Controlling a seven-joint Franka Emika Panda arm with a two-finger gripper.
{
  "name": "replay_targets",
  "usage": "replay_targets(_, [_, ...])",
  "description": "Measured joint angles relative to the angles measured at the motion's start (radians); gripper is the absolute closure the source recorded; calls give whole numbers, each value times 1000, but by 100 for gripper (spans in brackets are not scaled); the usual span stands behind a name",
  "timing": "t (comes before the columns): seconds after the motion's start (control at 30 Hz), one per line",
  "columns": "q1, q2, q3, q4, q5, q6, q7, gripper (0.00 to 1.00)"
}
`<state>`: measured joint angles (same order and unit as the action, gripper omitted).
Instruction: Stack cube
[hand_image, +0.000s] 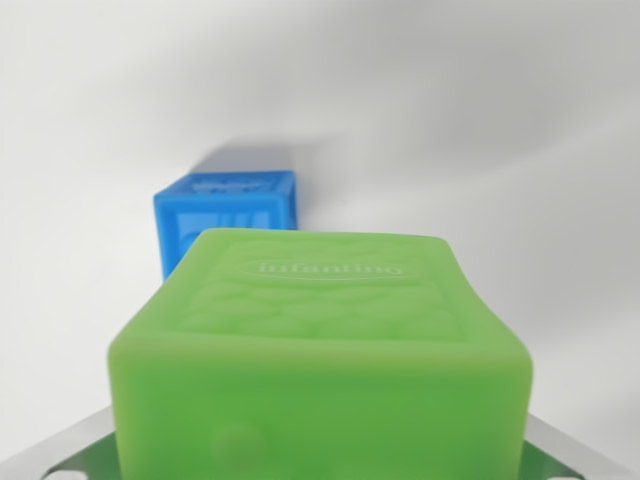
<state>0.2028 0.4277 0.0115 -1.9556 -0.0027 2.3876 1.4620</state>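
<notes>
A green soft cube (320, 340) with an embossed oval label fills the lower half of the wrist view, very close to the camera. Grey metal fingers (60, 452) show at the bottom left and bottom right corners, pressed against the cube's two sides, so my gripper (320, 465) is shut on the green cube. Beyond it, farther from the camera and a little toward the wrist view's left, a blue cube (228, 212) rests on the white surface; the green cube hides its lower part.
A plain white surface (500, 150) spreads around both cubes, and the blue cube casts a soft shadow behind itself.
</notes>
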Motion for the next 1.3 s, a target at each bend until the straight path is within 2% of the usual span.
replay_targets(0.83, [46,19,12,96,-6,-76,-18,100])
replay_targets(1.3, [48,92,12,94,-7,-9,-19,100])
